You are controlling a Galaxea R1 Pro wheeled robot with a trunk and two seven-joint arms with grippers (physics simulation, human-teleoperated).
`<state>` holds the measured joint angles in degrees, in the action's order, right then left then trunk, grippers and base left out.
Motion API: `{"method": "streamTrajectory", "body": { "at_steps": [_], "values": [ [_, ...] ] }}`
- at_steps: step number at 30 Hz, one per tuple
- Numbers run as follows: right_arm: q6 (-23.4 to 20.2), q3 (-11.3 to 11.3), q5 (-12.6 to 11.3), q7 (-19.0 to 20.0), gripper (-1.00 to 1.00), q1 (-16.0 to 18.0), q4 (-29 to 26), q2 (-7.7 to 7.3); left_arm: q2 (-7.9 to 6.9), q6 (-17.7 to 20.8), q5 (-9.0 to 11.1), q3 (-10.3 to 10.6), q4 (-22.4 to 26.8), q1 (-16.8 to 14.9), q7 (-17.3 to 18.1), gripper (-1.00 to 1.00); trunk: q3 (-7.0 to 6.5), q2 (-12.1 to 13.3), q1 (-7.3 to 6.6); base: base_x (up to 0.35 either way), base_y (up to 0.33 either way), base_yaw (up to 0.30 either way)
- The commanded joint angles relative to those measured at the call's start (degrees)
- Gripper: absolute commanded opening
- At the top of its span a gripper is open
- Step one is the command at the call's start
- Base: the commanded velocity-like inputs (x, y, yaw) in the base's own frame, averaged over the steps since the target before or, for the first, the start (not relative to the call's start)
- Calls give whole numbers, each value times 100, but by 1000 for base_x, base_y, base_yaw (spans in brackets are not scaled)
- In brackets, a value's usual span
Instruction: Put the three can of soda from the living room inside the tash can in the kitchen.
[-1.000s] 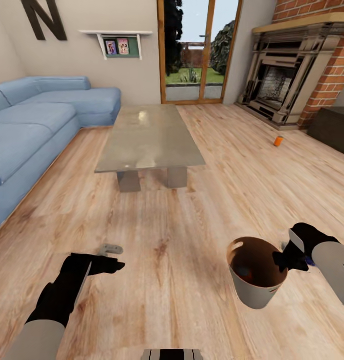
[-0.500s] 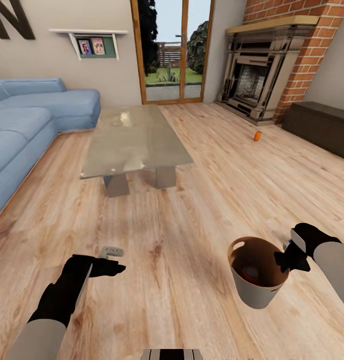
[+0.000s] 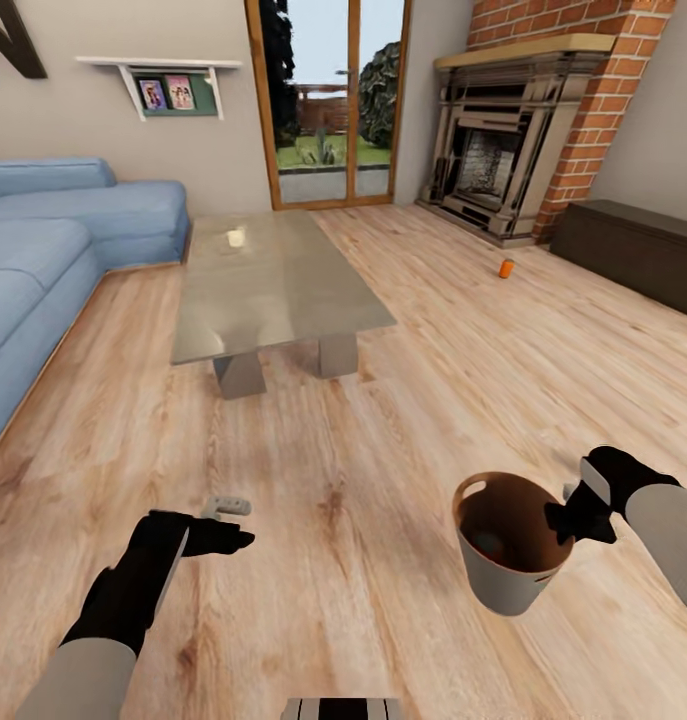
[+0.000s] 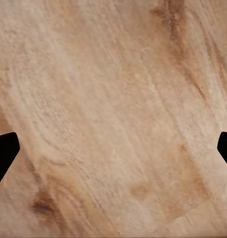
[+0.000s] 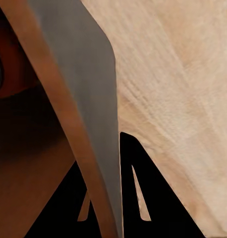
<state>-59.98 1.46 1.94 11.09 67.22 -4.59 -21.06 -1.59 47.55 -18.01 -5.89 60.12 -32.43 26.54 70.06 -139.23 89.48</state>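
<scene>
We see our right gripper (image 3: 571, 520) reaching in from the side, its fingers pinched on the rim of the tash can (image 3: 510, 585), held upright above the wood floor (image 3: 383, 440), brown inside and pale outside, with what may be a can in its shadow. Our left gripper (image 3: 223, 540) hangs low, spread wide over bare boards. One orange can of soda (image 3: 506, 268) stands upright far off near the fireplace (image 3: 493, 165).

Floor: light wood plank floor (image 3: 403, 400), pale grain
On the floor: bright orange soda can (image 3: 506, 268), upright, near the brick fireplace (image 3: 503, 160)
Table: low glass-topped coffee table on two grey block legs, beside the blue corner sofa (image 3: 53, 270)
Along the wall: long dark low cabinet (image 3: 633, 250)
</scene>
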Motion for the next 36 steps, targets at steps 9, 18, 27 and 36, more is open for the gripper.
{"method": "streamTrajectory", "body": {
  "at_steps": [9, 18, 27, 36],
  "values": [
    [-2, 3, -27, 32, -100, 2, 2, 2, 3, 0, -5, 5, -23, 0, 0, 100, -20, 0, 0, 0, 317, -178],
    [-2, -1, -27, 56, -100, 2, 2, -2, 18, 0, -9, 8, -31, 0, 0, 100, -21, 0, 0, 0, 317, -18],
    [-2, 9, -25, 36, -100, -30, 2, -50, 13, 11, -16, 15, -33, 5, 14, 100, -21, 0, 0, 0, 299, -157],
    [-2, 12, -27, 61, -100, -65, 2, -174, 14, 10, -25, 58, -35, 9, 11, 100, -21, 0, 0, 74, 112, -240]
  ]
}}
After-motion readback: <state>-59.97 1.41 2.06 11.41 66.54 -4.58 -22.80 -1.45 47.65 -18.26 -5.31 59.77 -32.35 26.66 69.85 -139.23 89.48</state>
